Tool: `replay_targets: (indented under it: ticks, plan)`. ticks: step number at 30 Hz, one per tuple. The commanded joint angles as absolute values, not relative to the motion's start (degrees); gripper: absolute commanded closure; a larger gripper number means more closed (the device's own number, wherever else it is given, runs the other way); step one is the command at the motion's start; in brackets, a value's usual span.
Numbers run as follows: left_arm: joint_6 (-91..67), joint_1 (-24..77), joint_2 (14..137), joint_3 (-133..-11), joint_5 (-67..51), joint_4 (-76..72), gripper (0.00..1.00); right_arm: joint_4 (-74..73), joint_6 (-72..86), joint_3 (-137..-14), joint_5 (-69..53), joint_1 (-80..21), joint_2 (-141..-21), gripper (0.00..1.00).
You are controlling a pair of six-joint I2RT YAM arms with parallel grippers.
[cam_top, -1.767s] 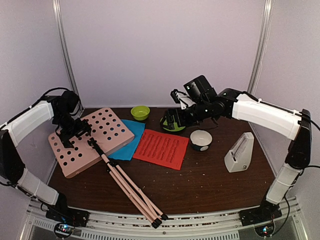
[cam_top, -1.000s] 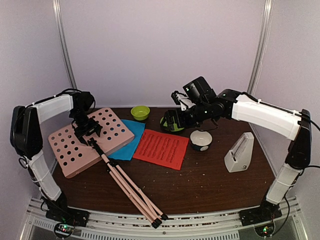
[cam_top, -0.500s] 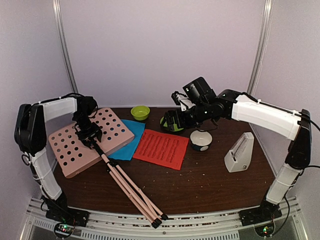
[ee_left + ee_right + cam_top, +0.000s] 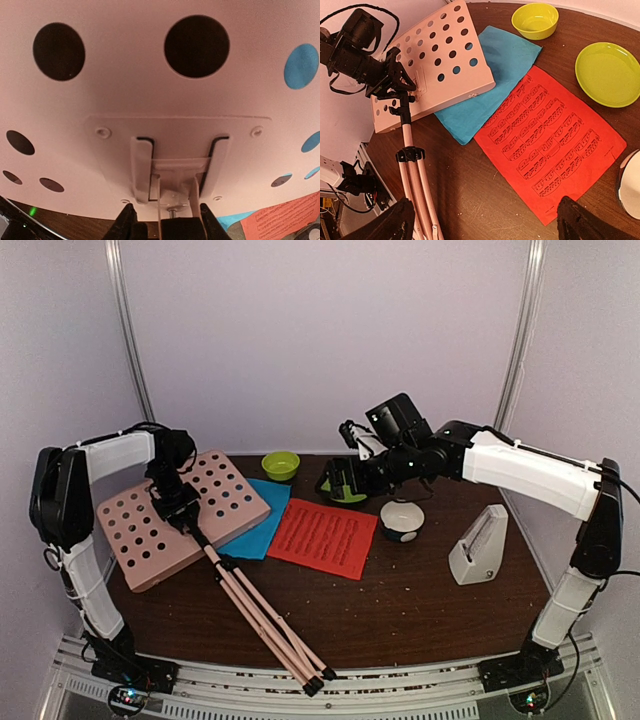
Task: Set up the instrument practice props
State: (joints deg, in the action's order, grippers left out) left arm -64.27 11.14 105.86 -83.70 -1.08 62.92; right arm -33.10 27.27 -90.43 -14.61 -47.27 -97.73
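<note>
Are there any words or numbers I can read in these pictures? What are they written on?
No word, label, brand or number can be read anywhere here.
red sheet: rows of black printed music marks, too small to make out any text.
blue sheet: no print shows on the part in view.
metronome: too small to tell whether it has any marking.

No legible text or labels

Robot lab booth — blank walls [image 4: 320, 340], aluminium corner posts [image 4: 129, 340].
</note>
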Motion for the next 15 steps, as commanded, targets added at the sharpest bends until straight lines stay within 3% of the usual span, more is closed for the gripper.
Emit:
replay_targets:
  ticks: [1,6,15]
  plan:
    - [-64.4,11.6,98.2,-93.0,2.2,64.8,0.92,-28.9,28.2,-89.2,-16.4,-47.6,-95.4,0.0]
    - [-63.2,11.9,93.0,-99.0,4.7,66.4,1.0,-24.1,29.6,-87.9,-17.8,-47.4,-93.2,0.0]
    - [-55.3,12.7,83.1,-104.7,1.9,56.2,1.0,-11.4,30.4,-81.9,-19.8,-46.4,-86.5,0.0]
